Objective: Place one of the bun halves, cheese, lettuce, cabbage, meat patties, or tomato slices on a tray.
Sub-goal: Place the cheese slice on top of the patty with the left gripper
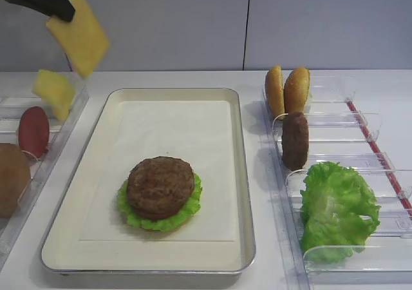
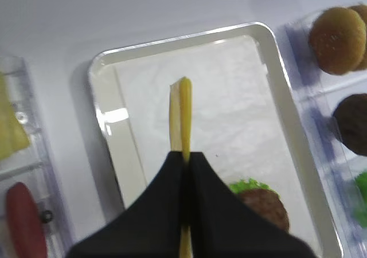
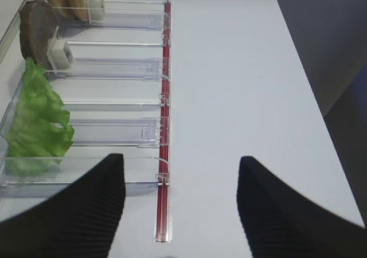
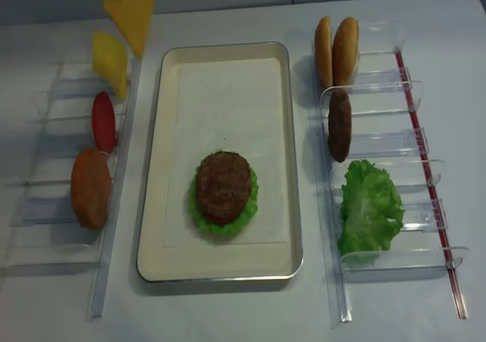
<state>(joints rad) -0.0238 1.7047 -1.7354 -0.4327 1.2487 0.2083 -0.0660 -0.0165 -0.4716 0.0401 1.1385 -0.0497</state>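
Your left gripper [image 2: 184, 172] is clamped on the cheese [image 1: 78, 33], jaws pressed flat against the slice with the orange-yellow edge poking out past the tips. In the high view the slice hangs in the air at about ten o'clock from the tray [image 1: 244, 193], tilted, one corner pinched up at the top, above the left rack [image 4: 61, 91]. From the left wrist camera you see the cheese edge-on, over the tray's paper lining.

On the tray, toward six o'clock, a patty [image 1: 159, 185] sits on a lettuce leaf [image 1: 188, 211], green frill showing all round it. The upper half of the lining is bare paper.

Left rack, top to bottom: a paler yellow slice [image 1: 54, 91] just under the held cheese, then a tomato slice [image 1: 33, 131] standing on edge, then a brown bun half [image 4: 91, 188].

Right rack [image 4: 383, 140], at three o'clock from the tray: two bun halves [image 4: 337, 51] upright side by side at the far end, a second patty [image 4: 339, 125] on edge in the next slot, and loose lettuce [image 4: 370, 205] nearest you.

Your right gripper [image 3: 180, 203] hangs over the near end of the right rack, jaws well apart, nothing between them, the rack's red strip [image 3: 165, 126] running up between the fingers.
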